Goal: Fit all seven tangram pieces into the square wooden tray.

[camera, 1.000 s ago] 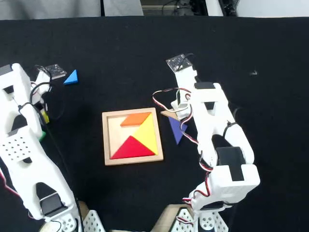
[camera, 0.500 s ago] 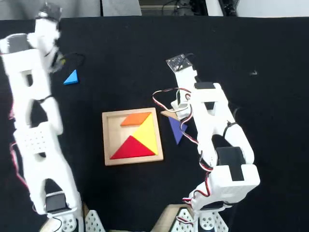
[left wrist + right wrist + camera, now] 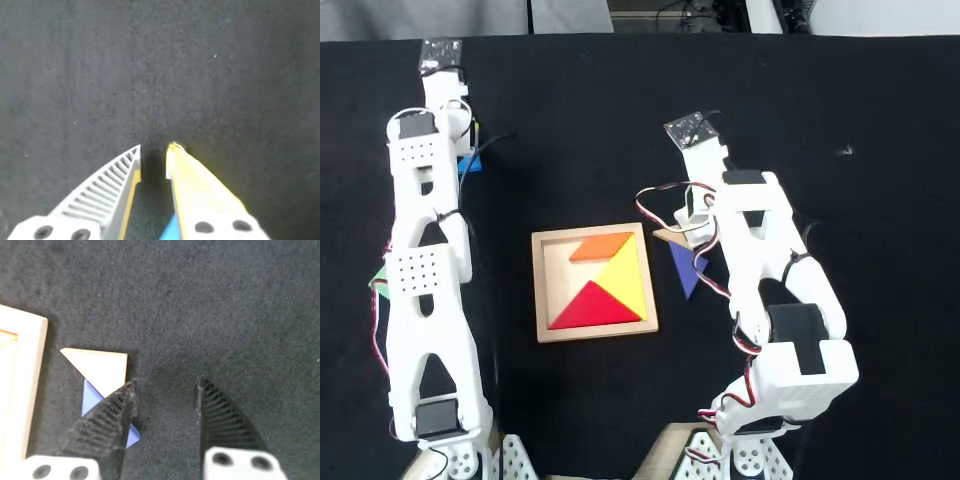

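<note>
Where tray (image 3: 537, 288) sits, orange (image 3: 601, 246), yellow (image 3: 626, 281), red pieces (image 3: 592, 306) inside

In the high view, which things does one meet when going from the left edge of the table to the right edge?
Left arm → wooden tray → violet-blue triangle → right arm.

We see open cloth (image 3: 580, 130) beyond the far edge of the tray (image 3: 537, 290) and along its near edge. On its right, a tan triangle (image 3: 668, 237) and a purple triangle (image 3: 685, 268) lie just beside the rim, with the right arm (image 3: 760, 260) above them. The left arm (image 3: 420, 260) stretches along its left side.
</note>
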Action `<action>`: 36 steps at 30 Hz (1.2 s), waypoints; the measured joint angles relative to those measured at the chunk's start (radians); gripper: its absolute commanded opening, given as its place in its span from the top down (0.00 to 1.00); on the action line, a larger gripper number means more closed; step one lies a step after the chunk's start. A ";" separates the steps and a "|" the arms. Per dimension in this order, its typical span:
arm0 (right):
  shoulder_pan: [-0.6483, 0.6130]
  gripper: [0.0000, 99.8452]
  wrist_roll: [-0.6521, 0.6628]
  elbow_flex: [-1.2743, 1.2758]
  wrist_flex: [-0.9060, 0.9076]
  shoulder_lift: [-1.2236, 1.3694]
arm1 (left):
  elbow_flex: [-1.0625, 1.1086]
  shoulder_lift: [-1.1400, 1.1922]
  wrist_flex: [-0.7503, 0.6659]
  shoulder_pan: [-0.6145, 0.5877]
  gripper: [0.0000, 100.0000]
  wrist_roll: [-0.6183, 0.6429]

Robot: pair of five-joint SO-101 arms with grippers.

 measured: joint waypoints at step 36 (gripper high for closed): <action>0.000 0.81 0.000 0.003 0.000 0.000 | -0.092 -0.046 0.493 -0.029 0.91 -0.209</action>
